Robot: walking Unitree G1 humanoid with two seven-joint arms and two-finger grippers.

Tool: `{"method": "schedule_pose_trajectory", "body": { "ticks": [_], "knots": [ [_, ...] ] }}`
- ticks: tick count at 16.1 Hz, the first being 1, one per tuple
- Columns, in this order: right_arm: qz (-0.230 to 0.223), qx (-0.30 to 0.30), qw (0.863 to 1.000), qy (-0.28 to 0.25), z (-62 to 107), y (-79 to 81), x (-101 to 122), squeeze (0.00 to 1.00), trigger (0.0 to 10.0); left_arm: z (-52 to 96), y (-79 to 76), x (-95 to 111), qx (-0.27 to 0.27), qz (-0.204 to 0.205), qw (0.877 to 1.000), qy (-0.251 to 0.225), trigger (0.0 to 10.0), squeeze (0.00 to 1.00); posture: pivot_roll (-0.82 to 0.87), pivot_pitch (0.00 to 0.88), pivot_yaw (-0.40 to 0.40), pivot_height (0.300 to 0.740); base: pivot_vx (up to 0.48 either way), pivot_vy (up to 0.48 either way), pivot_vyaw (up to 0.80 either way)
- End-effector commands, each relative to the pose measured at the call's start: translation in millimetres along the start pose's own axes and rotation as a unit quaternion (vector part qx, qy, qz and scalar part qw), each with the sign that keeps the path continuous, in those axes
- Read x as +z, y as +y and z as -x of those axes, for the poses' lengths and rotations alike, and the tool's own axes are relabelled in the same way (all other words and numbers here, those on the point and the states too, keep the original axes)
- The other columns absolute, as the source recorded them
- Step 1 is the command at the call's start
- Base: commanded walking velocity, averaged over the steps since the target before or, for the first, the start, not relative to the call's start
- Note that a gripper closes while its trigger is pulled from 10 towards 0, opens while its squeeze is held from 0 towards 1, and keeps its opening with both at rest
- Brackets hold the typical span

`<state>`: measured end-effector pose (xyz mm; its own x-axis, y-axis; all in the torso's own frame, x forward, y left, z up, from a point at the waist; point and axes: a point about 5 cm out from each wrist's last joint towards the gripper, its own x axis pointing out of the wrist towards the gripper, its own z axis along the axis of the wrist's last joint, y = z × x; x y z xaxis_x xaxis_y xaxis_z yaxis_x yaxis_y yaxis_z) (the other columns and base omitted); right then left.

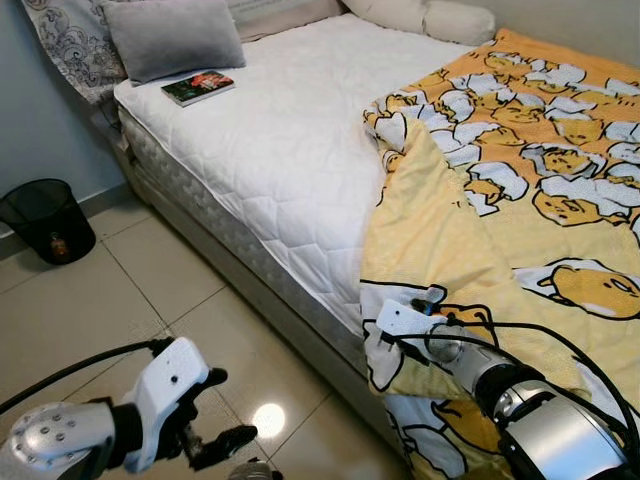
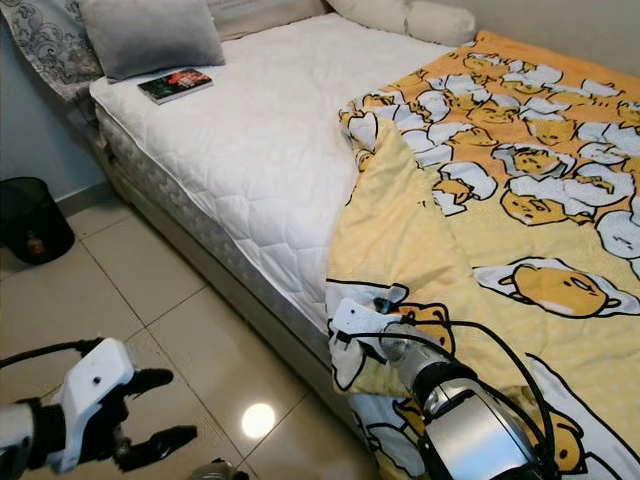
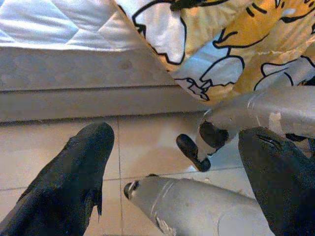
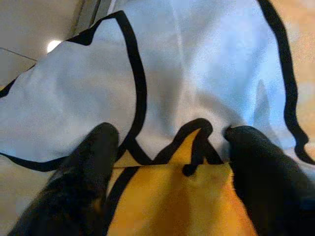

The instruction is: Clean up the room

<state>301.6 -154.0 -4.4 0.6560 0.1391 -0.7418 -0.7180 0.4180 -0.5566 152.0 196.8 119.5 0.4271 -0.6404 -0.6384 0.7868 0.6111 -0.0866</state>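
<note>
Your right gripper (image 4: 167, 162), fingers spread, is at blanket (image 1: 520, 200) edge; bed half-covered, book (image 1: 198, 87) still out; left gripper (image 1: 215, 425) open, idle.

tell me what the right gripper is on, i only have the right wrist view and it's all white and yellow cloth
Observer: It is at the yellow cartoon blanket, at the blanket's edge hanging over the side of the bed. The right gripper has its fingers spread, with cloth between them.
Operator: where's the other arm
Observer: The left gripper is high over the tiled floor beside the bed, open and holding nothing.
Operator: anything else on the bed
Observer: A book lies on the bare white mattress near a grey pillow, well away from the blanket.
Operator: a bin anywhere
Observer: Yes, a black mesh bin stands on the floor by the wall, on the robot's left.
</note>
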Motion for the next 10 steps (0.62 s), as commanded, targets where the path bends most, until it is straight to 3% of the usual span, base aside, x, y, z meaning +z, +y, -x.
{"method": "schedule_pose_trajectory", "body": {
  "ticks": [1, 6, 10],
  "knots": [
    [-0.013, 0.002, 1.000, 0.009, 0.4, -2.4, -3, 0.00, 0.0, 4.0, 0.2, 3, 0.003, -0.006, 1.000, -0.001, 10.0, 0.00, 0.27, 0.056, 0.016, 0.740, 0.000, 0.000, 0.00],
    [-0.008, -0.027, 0.999, 0.022, 1.8, -12.8, -5, 0.00, 0.0, 14.3, -2.1, 3, 0.017, -0.002, 1.000, 0.006, 10.0, 0.00, 0.31, 0.078, 0.011, 0.740, 0.000, 0.000, 0.00],
    [-0.014, -0.031, 0.999, 0.029, 1.9, -12.2, -7, 0.00, 0.0, 22.1, -3.4, 2, 0.025, 0.000, 1.000, 0.013, 10.0, 0.00, 0.33, 0.087, 0.014, 0.740, 0.000, 0.000, 0.00]
  ]
}}
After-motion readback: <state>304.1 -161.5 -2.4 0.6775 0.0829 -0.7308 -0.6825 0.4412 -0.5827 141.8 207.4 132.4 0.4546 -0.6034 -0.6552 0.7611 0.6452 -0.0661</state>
